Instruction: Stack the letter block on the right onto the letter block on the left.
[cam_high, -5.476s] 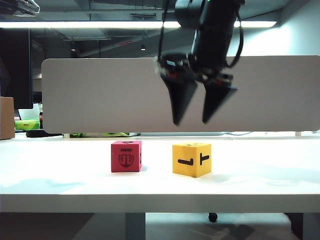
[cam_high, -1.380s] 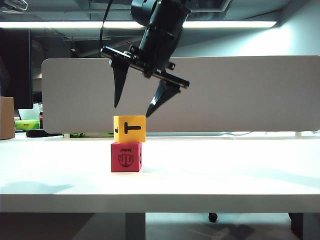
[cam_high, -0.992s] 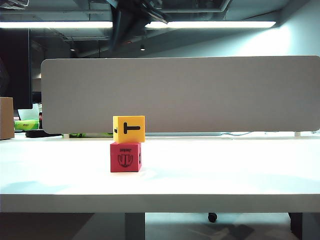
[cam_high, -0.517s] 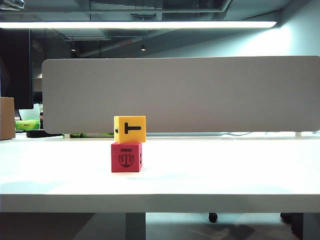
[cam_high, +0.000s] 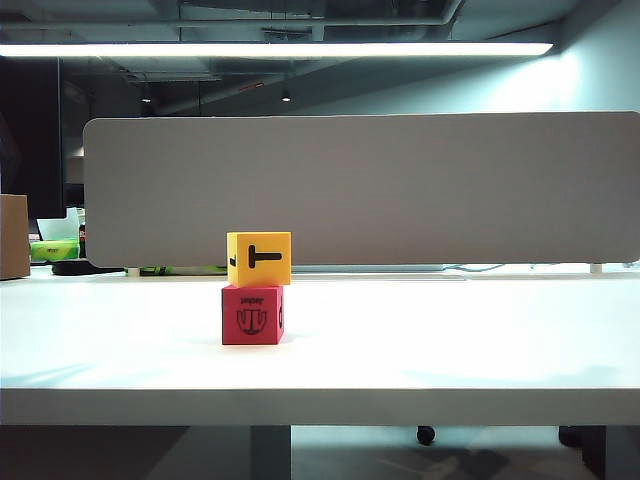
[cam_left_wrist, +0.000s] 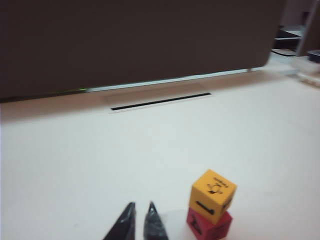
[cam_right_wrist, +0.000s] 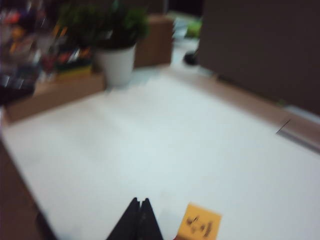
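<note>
1. Your right gripper (cam_right_wrist: 140, 220) is fully shut with nothing in it. It hangs above the table (cam_right_wrist: 150, 150), its tips apart from the yellow block (cam_right_wrist: 200, 224). An empty, closed hand fits a release already made.
2. Your left gripper (cam_left_wrist: 138, 223) is nearly shut, tips just apart, also empty, held well above and away from the stack without touching it. It has no part in the placement.
3. Neither gripper shows in the exterior view, so the stack stands unsupported.
4. The yellow block (cam_high: 259, 259) sits on the red block (cam_high: 252, 314), a little off square but well seated. I judge the task complete.
</note>
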